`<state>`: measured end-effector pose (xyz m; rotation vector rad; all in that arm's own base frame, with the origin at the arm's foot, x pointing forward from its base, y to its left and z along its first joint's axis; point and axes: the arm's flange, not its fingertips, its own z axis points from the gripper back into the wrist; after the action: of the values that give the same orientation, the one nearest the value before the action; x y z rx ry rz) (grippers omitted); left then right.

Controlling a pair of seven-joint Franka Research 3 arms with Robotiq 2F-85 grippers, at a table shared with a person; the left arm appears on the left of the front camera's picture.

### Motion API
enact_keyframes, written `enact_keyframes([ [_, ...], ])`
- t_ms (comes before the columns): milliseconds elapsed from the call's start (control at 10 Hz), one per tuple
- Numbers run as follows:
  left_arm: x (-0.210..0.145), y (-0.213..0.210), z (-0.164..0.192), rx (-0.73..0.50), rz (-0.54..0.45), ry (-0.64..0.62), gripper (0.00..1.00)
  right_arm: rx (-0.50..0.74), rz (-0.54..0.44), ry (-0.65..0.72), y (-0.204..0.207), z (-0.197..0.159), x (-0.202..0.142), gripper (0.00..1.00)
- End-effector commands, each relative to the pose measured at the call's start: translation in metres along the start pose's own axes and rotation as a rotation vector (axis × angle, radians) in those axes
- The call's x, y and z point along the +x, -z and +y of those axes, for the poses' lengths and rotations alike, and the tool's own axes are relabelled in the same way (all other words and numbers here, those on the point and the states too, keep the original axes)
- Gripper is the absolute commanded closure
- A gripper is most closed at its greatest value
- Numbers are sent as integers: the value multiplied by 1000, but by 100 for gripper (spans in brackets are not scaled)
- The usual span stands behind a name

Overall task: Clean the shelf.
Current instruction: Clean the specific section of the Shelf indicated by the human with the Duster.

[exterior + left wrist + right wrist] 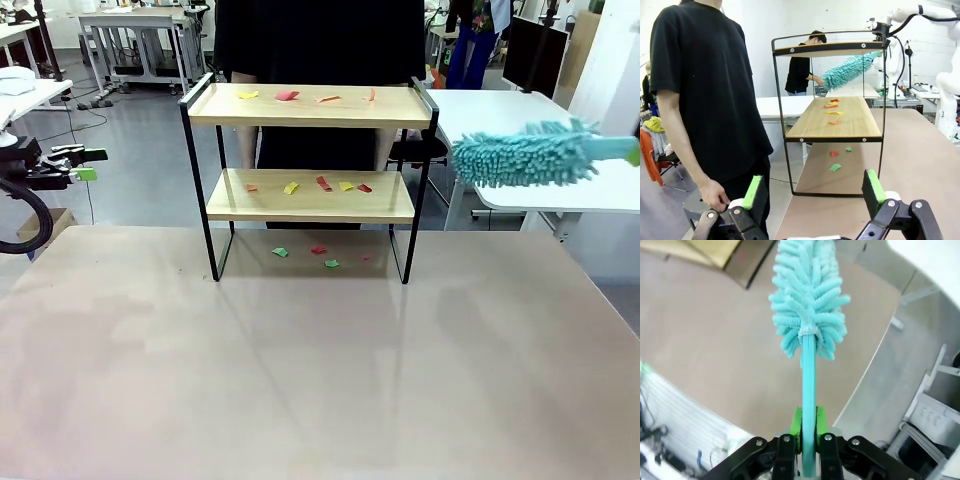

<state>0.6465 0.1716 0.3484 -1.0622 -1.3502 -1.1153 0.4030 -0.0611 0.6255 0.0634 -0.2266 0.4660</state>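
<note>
The shelf [310, 118] stands at the table's far middle, two wooden boards in a black frame. Coloured paper scraps [287, 96] lie on its top board, more scraps [323, 183] on the lower board, and a few [318, 249] on the table beneath. To the right of the top board hangs a turquoise fluffy duster [522, 155], clear of the shelf. My right gripper [809, 432] is shut on the duster's handle [809, 375]. My left gripper [90, 164] is open and empty at the far left. Its view faces the shelf's end [845, 125] past open fingers [812, 192].
A person in a black shirt [320, 40] stands right behind the shelf, one hand [715, 195] hanging near my left gripper. A white desk [560, 190] sits off the table's far right corner. The near half of the beige table [320, 380] is bare.
</note>
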Motion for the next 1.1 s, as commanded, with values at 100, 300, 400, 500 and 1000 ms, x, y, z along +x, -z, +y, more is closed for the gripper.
enact_keyframes([
  [100, 1, 0, -2, -3, 2, 14, 0, 18, 177, -254, -7, -5, -23, 87],
  [300, 1, 0, -2, -3, 2, 14, 0, 93, 249, -389, 4, 6, -40, 87],
  [400, 1, 0, -2, -3, 2, 14, 0, 143, 292, -455, 17, 18, -46, 87],
  [500, 1, 0, -2, -3, 2, 14, 0, 212, 315, -518, 30, 32, -50, 87],
  [1000, 1, 0, -2, -3, 2, 14, 0, 512, 330, -674, 70, 85, -56, 87],
])
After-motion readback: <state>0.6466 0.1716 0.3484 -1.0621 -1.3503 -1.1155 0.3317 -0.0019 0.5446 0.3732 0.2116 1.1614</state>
